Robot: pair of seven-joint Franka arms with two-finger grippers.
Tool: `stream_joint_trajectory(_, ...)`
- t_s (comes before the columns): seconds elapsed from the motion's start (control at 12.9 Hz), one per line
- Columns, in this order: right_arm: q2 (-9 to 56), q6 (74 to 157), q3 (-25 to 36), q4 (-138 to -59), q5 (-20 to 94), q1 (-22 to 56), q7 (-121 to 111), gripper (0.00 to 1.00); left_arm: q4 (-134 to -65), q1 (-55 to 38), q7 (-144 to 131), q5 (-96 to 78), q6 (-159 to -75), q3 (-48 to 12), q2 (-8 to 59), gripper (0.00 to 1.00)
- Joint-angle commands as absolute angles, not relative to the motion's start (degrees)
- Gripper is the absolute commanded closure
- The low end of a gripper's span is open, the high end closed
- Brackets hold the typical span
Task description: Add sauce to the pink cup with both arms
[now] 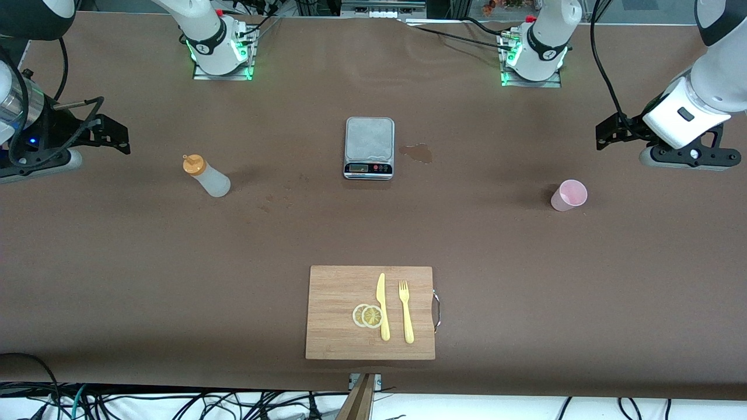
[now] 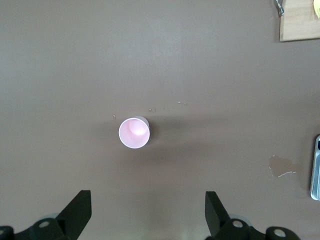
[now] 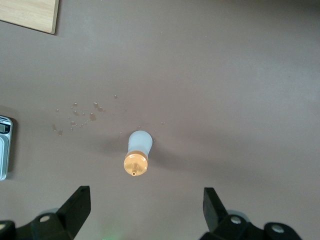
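The sauce bottle (image 1: 207, 177), translucent whitish with an orange nozzle cap, stands upright on the brown table toward the right arm's end. It also shows in the right wrist view (image 3: 137, 152), seen from above. The pink cup (image 1: 569, 195) stands upright and empty toward the left arm's end, and shows in the left wrist view (image 2: 134, 133). My right gripper (image 3: 147, 207) is open and empty, held high above the table beside the bottle. My left gripper (image 2: 148, 210) is open and empty, held high beside the cup. Neither touches anything.
A grey kitchen scale (image 1: 369, 147) sits mid-table with a wet stain (image 1: 417, 153) beside it. A wooden cutting board (image 1: 335, 291) nearer the front camera carries a yellow knife (image 1: 382, 306), a fork (image 1: 405, 312) and lemon slices (image 1: 367, 315). Small droplets (image 3: 82, 117) lie near the bottle.
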State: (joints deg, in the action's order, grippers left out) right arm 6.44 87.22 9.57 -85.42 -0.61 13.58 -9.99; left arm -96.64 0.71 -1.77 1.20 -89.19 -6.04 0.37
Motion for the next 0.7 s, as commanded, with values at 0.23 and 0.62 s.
stream_joint_trajectory(0.23, 5.36, 85.96, 9.49, -85.78, 0.70, 13.45, -10.20, 0.00, -95.36, 1.23, -1.41, -0.09, -87.10, -5.45, 2.46, 0.00)
stream_joint_trajectory(0.62, 5.45, 86.04, 9.49, -85.78, 0.70, 13.45, -10.20, 0.00, -99.13, 7.72, 8.96, 0.96, -88.33, -5.27, 6.49, 0.00)
